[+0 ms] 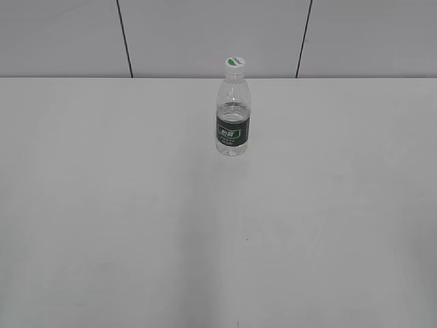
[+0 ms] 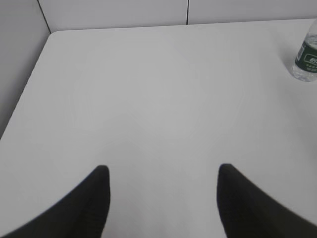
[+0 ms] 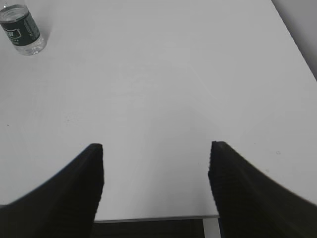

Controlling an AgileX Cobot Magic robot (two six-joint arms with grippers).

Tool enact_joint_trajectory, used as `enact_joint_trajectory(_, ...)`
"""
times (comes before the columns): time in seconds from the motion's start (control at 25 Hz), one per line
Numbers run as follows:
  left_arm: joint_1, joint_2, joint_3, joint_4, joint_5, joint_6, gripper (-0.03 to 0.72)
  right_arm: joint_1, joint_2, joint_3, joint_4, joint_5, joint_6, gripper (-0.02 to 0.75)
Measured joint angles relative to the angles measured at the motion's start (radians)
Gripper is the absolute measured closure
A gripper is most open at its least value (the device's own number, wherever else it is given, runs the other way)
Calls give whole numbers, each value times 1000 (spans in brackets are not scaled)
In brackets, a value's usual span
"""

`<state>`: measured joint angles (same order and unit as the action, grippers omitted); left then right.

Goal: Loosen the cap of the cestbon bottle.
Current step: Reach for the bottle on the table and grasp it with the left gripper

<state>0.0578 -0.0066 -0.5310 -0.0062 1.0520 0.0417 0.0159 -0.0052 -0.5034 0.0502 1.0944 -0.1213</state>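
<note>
The cestbon bottle (image 1: 233, 123) stands upright near the table's far edge, clear with a dark green label. Its white cap (image 1: 235, 64) with a green mark sits on the neck. The bottle's lower part shows at the right edge of the left wrist view (image 2: 306, 59) and at the top left of the right wrist view (image 3: 22, 29); the cap is cut off in both. My left gripper (image 2: 162, 171) is open and empty, far from the bottle. My right gripper (image 3: 156, 148) is open and empty above the table's near edge. Neither gripper shows in the exterior view.
The white table (image 1: 205, 225) carries only the bottle. A grey panelled wall (image 1: 205, 34) stands behind it. The table's left corner and edge show in the left wrist view (image 2: 34, 79). Its right edge (image 3: 292, 34) and near edge (image 3: 153, 217) show in the right wrist view.
</note>
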Motion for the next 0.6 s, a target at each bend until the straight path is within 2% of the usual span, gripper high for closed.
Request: enact_joint_trajectory(0.6,0,0,0,0,0,0,272,0,0,0,0,0,0,223)
